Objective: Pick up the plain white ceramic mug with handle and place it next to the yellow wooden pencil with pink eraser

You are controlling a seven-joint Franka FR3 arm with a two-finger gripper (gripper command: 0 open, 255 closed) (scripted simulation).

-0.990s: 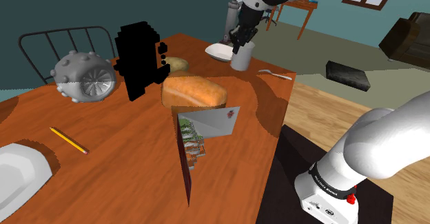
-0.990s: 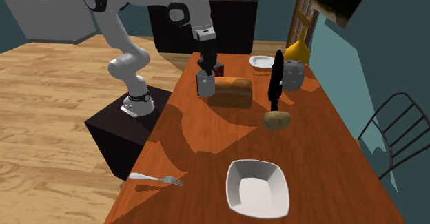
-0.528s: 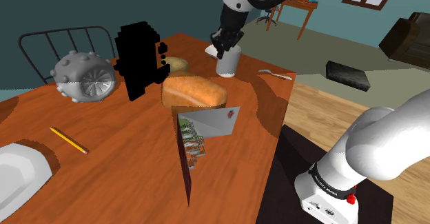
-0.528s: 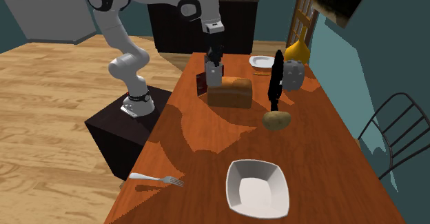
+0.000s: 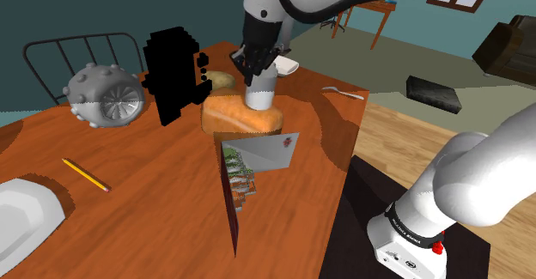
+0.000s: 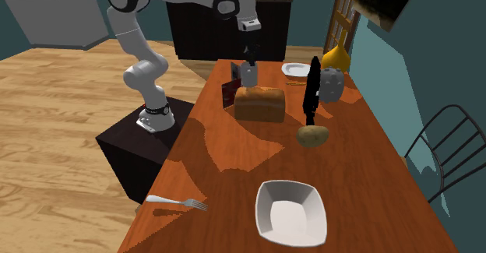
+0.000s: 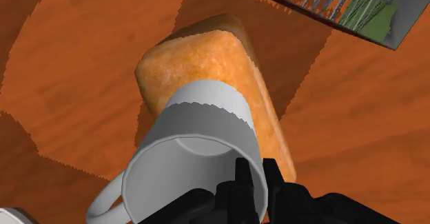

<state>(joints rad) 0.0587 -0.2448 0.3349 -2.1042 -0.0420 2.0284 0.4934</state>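
Note:
My gripper (image 5: 253, 63) is shut on the rim of the white mug (image 5: 260, 90), which hangs upright just above the bread loaf (image 5: 230, 116). In the wrist view the fingers (image 7: 241, 180) clasp the mug's wall (image 7: 186, 154), its handle sticks out to one side, and the loaf (image 7: 207, 57) lies directly beneath. The second exterior view has the mug (image 6: 250, 75) over the loaf's (image 6: 260, 103) top, under the gripper (image 6: 251, 63). The yellow pencil (image 5: 86, 174) lies on the wooden table (image 5: 146, 166) toward the shoulder view's lower left, far from the mug.
A black blocky object (image 5: 176, 75) and a grey spiked object (image 5: 105, 95) stand to the left of the loaf in the shoulder view. An upright book (image 5: 249, 170) stands in front of it. A potato (image 6: 311, 135), white bowl (image 6: 290, 212), fork (image 5: 342, 91) and white plate (image 5: 26, 213) also lie on the table.
The gripper has carried the mug toward the shoulder view's left, from beside the far bowl to a spot above the bread loaf.

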